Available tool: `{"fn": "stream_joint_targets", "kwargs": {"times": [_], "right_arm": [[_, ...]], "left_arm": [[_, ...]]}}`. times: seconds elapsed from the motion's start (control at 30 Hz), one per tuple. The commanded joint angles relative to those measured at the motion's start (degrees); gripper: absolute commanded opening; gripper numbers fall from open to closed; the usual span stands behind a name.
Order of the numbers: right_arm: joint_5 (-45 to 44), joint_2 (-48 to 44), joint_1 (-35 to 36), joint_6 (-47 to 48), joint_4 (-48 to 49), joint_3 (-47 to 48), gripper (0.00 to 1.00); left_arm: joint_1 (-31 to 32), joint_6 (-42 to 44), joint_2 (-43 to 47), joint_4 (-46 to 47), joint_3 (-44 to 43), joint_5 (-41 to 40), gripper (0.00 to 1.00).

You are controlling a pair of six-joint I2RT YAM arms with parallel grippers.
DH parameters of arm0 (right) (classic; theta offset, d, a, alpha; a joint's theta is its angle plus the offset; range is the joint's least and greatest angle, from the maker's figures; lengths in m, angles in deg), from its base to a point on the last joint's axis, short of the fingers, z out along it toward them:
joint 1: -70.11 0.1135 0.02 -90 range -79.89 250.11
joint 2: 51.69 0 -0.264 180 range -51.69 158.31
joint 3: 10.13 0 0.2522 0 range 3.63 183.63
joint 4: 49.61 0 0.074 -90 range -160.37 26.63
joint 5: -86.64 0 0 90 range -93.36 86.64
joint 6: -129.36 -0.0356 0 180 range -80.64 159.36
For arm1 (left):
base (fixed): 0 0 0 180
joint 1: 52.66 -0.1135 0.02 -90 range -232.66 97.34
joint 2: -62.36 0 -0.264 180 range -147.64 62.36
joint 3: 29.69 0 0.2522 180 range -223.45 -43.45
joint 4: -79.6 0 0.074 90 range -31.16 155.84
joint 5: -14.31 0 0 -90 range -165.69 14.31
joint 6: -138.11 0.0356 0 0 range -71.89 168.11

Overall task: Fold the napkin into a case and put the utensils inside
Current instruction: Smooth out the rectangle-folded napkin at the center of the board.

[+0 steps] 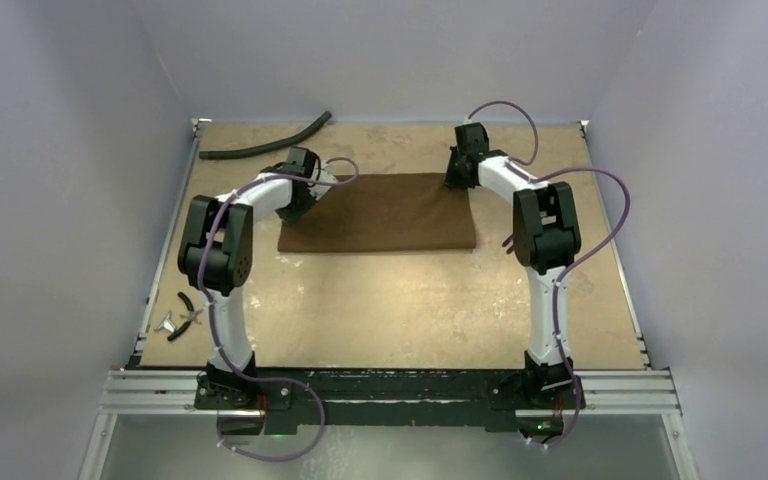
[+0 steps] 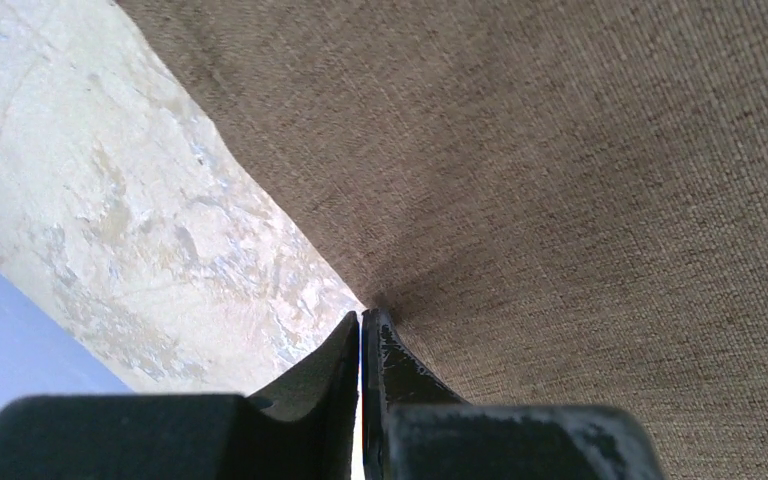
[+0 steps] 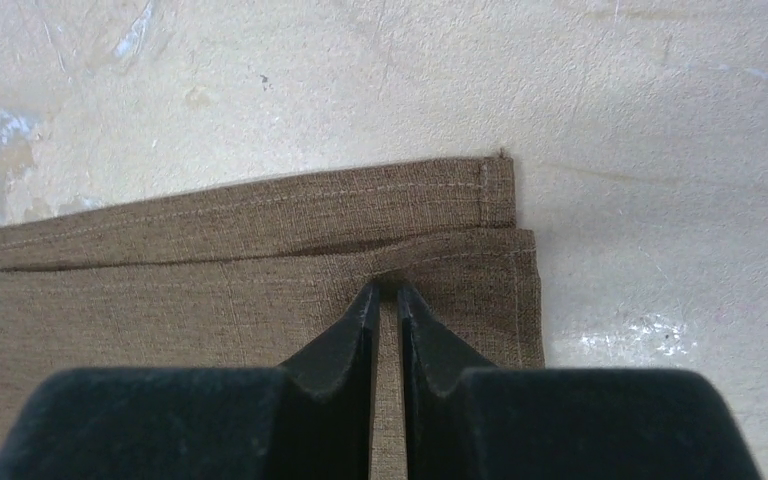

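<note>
The brown napkin (image 1: 380, 215) lies flat in the middle of the table, folded into a wide rectangle. At its far right corner two layers show, the lower hem (image 3: 260, 205) reaching out past the upper one. My left gripper (image 1: 293, 210) is down at the napkin's left edge. Its jaws (image 2: 362, 318) are pressed together on the cloth (image 2: 560, 180), which puckers at the tips. My right gripper (image 1: 454, 182) is at the far right corner. Its jaws (image 3: 387, 290) are nearly together, pinching the upper layer (image 3: 210, 290). The utensils (image 1: 185, 315) lie at the table's left edge, away from both grippers.
A long black curved hose (image 1: 265, 145) lies at the back left of the table, behind the left arm. The table (image 1: 410, 310) has a pale worn top with raised rails along its sides. Grey walls close in the left, right and back.
</note>
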Motion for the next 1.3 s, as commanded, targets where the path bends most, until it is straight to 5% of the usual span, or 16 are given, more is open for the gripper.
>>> {"fn": "stream_joint_targets", "kwargs": {"times": [0.0, 0.2, 0.5, 0.9, 1.27], "right_arm": [[1.5, -0.2, -0.3, 0.1, 0.4, 1.2, 0.15], [3.7, -1.2, -0.3, -0.7, 2.5, -0.1, 0.18], [5.5, -1.0, -0.3, -2.1, 4.2, -1.4, 0.24], [3.9, 1.5, -0.4, -3.3, 3.4, -2.2, 0.13], [2.8, 1.3, -1.0, -3.4, 5.0, -4.7, 0.13]], "left_arm": [[-1.6, -3.3, 4.5, 2.8, -1.6, 0.8, 0.03], [0.4, -6.4, 2.8, -5.7, -16.9, 11.3, 0.15], [5.7, -10.0, -8.1, -5.1, -21.4, 21.4, 0.15], [2.7, -10.1, -15.5, -3.7, -25.1, 13.3, 0.12], [-3.5, -7.4, -8.3, 3.1, -13.1, 2.7, 0.1]]}}
